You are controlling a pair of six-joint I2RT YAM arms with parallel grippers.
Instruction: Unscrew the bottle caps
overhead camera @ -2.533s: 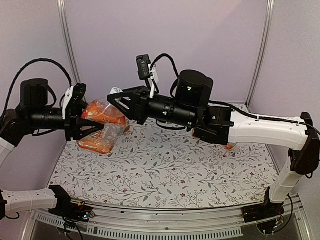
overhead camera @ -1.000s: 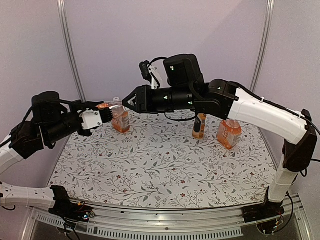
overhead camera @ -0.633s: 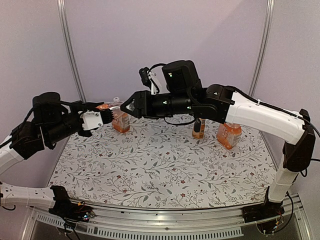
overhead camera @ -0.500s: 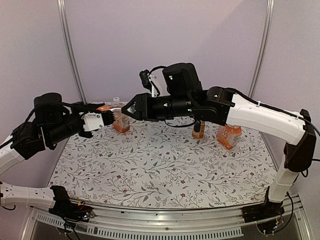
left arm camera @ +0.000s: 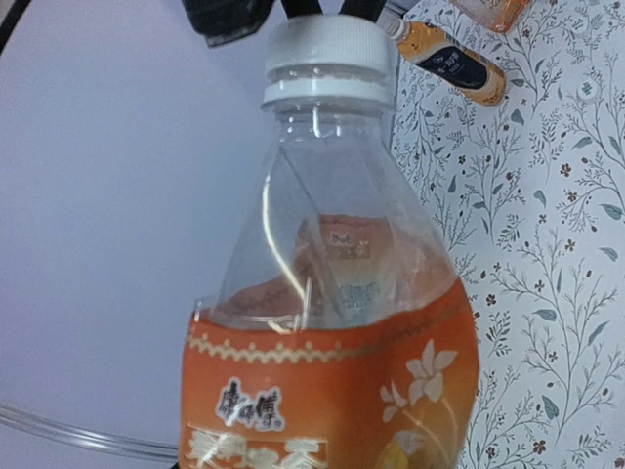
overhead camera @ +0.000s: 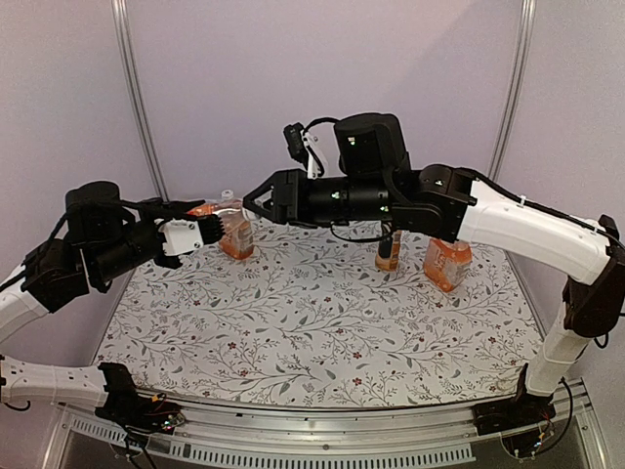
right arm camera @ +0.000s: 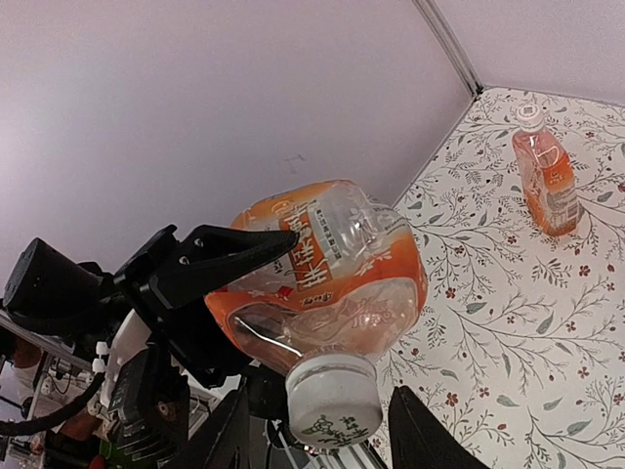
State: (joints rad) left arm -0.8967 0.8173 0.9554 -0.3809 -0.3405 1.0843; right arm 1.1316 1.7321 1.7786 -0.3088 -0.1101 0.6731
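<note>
- My left pincer (overhead camera: pixel 217 221) is clamped on the orange drink bottle (right arm camera: pixel 322 264), holding it sideways so its neck faces my other arm.
- My right pincer (right arm camera: pixel 322 415) stands apart, straddling the white cap (right arm camera: pixel 332 396) without touching, placed to twist.

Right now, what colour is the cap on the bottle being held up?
White: the cap on the bottle shows best in the left wrist view.

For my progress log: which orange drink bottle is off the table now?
The bottle gripped by the left gripper, held in the air; the others stand upright on the table.
</note>
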